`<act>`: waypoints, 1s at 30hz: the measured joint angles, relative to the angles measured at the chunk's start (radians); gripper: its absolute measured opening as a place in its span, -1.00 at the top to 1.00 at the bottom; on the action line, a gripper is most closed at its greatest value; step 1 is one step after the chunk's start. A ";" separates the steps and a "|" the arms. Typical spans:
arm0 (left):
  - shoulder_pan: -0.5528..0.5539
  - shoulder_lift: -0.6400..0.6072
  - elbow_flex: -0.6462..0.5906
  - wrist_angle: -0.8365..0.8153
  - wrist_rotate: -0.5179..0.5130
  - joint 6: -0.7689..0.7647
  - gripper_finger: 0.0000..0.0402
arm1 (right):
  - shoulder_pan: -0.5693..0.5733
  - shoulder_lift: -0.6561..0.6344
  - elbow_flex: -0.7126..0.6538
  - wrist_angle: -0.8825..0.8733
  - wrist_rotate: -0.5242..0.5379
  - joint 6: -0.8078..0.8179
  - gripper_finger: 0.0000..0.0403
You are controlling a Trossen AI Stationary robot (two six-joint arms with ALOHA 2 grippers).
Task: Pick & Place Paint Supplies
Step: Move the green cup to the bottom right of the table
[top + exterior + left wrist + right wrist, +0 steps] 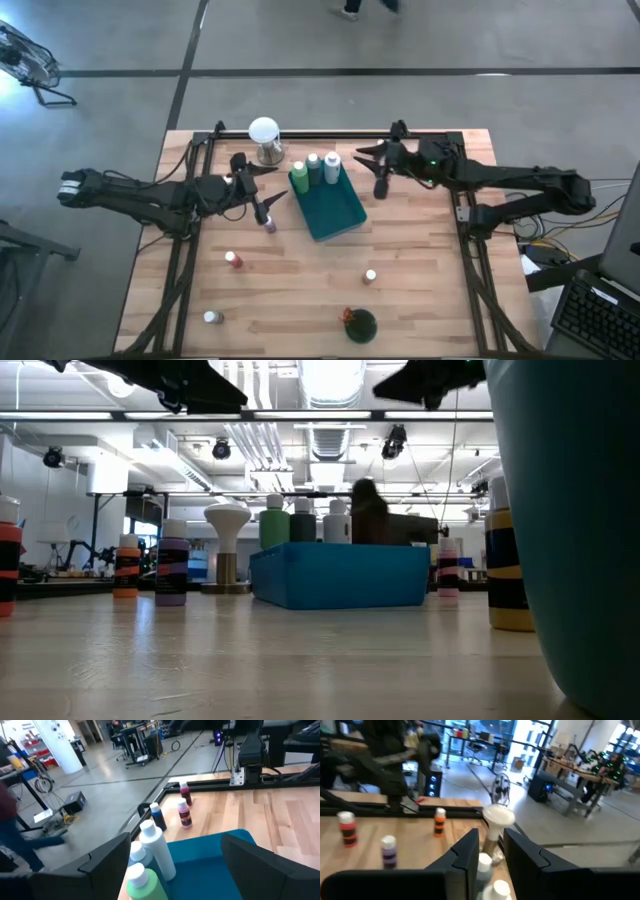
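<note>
Left end effector (pixel 262 190) spread wide, right end effector (pixel 368 153) narrowed

Teal tray (pixel 335 212) on pale wood-plank table (pixel 290 300) w/ black frame rails. In tray: green bottle (pixel 300 177), white cap; dark-green bottle (pixel 314 168), white cap; white bottle (pixel 332 166). White globe (pixel 263 130) on metal base. Purple bottle (pixel 269 222), black band, white cap. Red bottle (pixel 232 260), white cap. White-capped bottles (pixel 211 318) (pixel 370 276), body colours unclear. Dark-green round thing (pixel 359 324) w/ reddish bit at table's near edge. Low view: orange/black-banded bottle (pixel 126 568); yellow/black-banded bottle (pixel 507 560); pink bottle (pixel 447 568). Left wrist view: maroon bottle (pixel 185 794), pink bottle (pixel 184 813), blue bottle (pixel 158 816), all white caps. Arms black; green light on right arm (pixel 432 158).
</note>
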 joint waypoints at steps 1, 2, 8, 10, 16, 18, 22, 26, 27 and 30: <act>0.000 0.000 0.000 -0.002 0.001 -0.002 -0.57 | 0.010 -0.017 0.010 -0.022 0.000 0.000 0.59; 0.000 0.000 0.000 -0.006 0.003 -0.002 -0.57 | 0.019 -0.031 0.020 -0.044 0.000 0.000 0.61; 0.000 0.000 0.000 -0.010 0.004 0.001 -0.57 | 0.090 -0.071 0.098 -0.238 0.016 0.015 0.65; 0.000 0.000 0.000 -0.015 0.004 0.006 -0.57 | 0.137 -0.062 0.145 -0.332 0.090 0.009 0.66; -0.001 0.000 0.000 -0.034 0.004 0.006 -0.57 | 0.311 0.021 0.293 -0.663 0.397 0.047 0.62; -0.001 0.000 0.000 -0.041 0.004 0.005 -0.56 | 0.362 0.058 0.340 -0.779 0.458 0.109 0.60; -0.001 0.000 0.000 -0.042 0.004 0.004 -0.57 | 0.449 0.135 0.415 -0.967 0.500 0.257 0.54; -0.001 -0.002 0.000 -0.075 0.010 0.003 -0.56 | 0.535 0.196 0.473 -1.070 0.500 0.377 0.49; -0.001 -0.002 0.000 -0.086 0.010 0.004 -0.56 | 0.557 0.212 0.489 -1.098 0.497 0.412 0.48; -0.001 -0.002 0.000 -0.099 0.010 -0.002 -0.56 | 0.632 0.250 0.549 -1.170 0.494 0.540 0.45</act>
